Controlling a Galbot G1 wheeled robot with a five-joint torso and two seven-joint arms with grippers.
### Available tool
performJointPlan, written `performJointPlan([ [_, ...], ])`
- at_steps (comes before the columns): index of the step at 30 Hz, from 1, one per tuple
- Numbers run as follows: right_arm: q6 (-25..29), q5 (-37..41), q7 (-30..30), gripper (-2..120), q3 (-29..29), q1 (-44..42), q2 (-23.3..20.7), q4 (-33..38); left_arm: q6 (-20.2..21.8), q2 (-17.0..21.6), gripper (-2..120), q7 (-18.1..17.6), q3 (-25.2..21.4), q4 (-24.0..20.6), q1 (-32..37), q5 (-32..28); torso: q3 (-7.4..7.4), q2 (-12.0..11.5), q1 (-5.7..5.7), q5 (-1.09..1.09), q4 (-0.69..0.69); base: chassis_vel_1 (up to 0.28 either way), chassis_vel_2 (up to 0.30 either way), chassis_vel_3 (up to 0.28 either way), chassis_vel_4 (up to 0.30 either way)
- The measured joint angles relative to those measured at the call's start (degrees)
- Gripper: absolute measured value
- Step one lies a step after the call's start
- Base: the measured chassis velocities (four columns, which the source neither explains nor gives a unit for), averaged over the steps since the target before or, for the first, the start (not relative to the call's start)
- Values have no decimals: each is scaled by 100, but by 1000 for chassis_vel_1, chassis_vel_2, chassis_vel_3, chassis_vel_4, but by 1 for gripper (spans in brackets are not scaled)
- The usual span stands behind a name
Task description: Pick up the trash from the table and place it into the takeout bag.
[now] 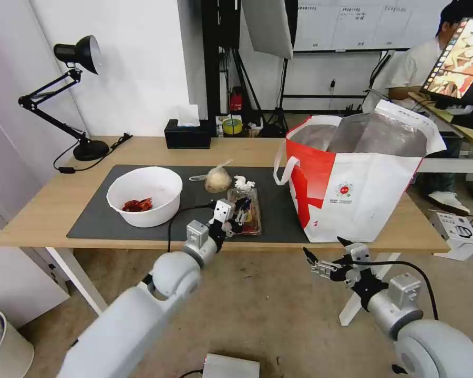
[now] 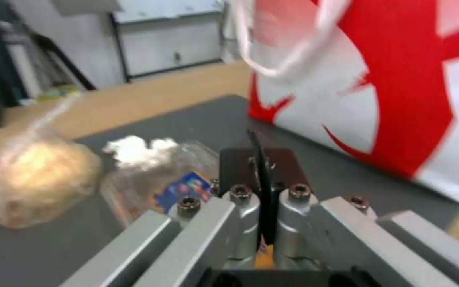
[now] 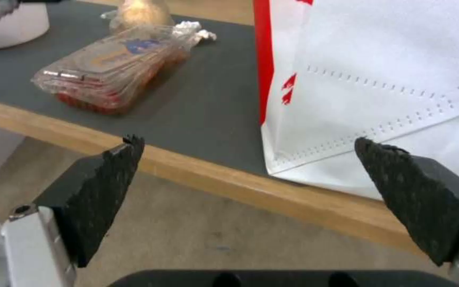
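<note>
On the table [image 1: 42,210], a dark mat holds a white bowl [image 1: 144,195] with red scraps, a knotted clear bag [image 1: 217,180] around a beige lump, a crumpled tissue [image 1: 243,184] and a clear food box [image 1: 252,216]. My left gripper [image 1: 240,210] hovers over the box's near-left part, shut with nothing visibly held. In the left wrist view the gripper [image 2: 261,167] sits beside the box [image 2: 155,183], with the tissue [image 2: 136,149] and knotted bag [image 2: 38,179] beyond. The takeout bag [image 1: 362,194] stands open at the right. My right gripper [image 1: 324,247] is open below the table's front edge, facing the bag [image 3: 373,79] and box [image 3: 112,63].
A black tissue box [image 1: 187,134] and a desk lamp [image 1: 76,100] stand at the table's back. A black cable [image 1: 181,212] runs over the mat's front. A white bin [image 1: 0,346] sits on the floor at left, a small white box [image 1: 457,231] at right.
</note>
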Motion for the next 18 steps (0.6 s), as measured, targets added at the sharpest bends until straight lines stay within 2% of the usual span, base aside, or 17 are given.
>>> performJointPlan([
  [2, -3, 2, 1, 100, 16, 5, 14, -7, 75, 248, 0, 262, 151, 37, -166, -197, 0, 0, 0, 1, 0, 0, 0, 0, 0],
  [5, -5, 2, 2, 100, 41, -12, 49, -10, 101, 318, 0, 403, 285, 89, -278, -267, 0, 0, 0, 1, 0, 0, 0, 0, 0],
  [18, 239, 503, 63, 100, 97, 18, -161, -16, 109, 525, 0, 548, 501, 246, -403, -249, 0, 0, 0, 1, 0, 0, 0, 0, 0],
])
